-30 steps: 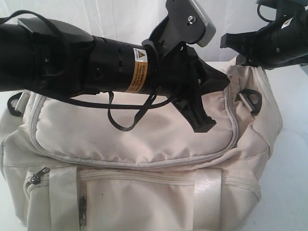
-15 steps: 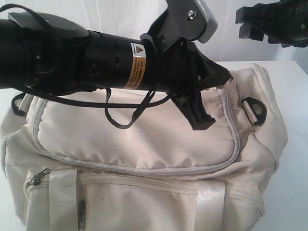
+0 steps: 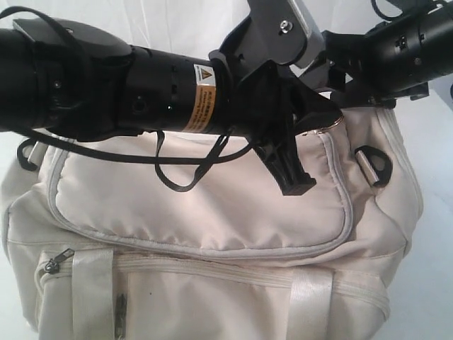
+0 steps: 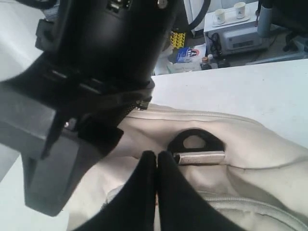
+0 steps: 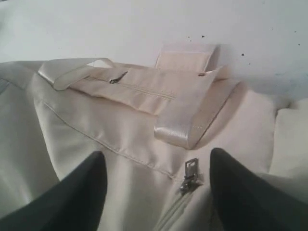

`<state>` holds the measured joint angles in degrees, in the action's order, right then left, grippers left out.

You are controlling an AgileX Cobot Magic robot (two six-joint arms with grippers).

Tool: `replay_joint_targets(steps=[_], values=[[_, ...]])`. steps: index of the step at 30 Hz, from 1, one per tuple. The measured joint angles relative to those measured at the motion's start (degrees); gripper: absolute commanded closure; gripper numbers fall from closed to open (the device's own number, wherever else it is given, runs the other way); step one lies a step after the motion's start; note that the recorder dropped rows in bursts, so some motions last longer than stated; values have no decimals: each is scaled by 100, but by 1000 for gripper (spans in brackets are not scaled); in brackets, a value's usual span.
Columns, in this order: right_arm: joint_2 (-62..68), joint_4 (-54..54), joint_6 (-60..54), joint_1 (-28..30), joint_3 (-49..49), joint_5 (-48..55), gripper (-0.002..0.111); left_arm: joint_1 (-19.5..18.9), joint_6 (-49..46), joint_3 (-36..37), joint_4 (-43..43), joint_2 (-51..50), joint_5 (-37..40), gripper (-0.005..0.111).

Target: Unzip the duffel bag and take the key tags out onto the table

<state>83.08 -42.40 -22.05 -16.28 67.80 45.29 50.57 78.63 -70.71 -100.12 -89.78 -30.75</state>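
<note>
**Right gripper poised over the zip, left one pressing the bag**

Closest to the exterior camera, the duffel bag [image 3: 212, 205] shows its front pocket, with a small grey zip pull [image 3: 48, 263] and two webbing straps [image 3: 308, 294] running down it. Every zip in view looks shut, so the key tags are out of sight, presumably inside.

Across the top flap [image 3: 177, 191] reaches the left arm [image 3: 106, 85]. The left gripper [image 4: 156, 159] has its fingers pressed together, tips down at the fabric just beside a black D-ring [image 4: 195, 142]. I cannot tell whether anything thin is nipped between them. The pose reads as pinning the soft bag so that it will not drag when a zip is pulled.

Further back, at the bag's end, the right gripper [image 5: 156, 156] hangs with its fingers spread wide and holds nothing. A metal pull [image 5: 191, 175] lies between and just below them, close to a folded strap loop [image 5: 192, 120]. I judge it is placed so as to close on that pull.

Beyond the bag lies the white, dark-specked worktop [image 5: 144, 24].
</note>
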Motion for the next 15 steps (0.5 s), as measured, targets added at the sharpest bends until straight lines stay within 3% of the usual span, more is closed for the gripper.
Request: replay_joint_targets(steps=[6, 15], values=[[25, 464, -38, 0, 0, 94, 50, 0, -38, 0, 0, 0, 0, 105], [-362, 1664, -1066, 0, 0, 222, 57, 0, -115, 0, 0, 0, -15, 105]])
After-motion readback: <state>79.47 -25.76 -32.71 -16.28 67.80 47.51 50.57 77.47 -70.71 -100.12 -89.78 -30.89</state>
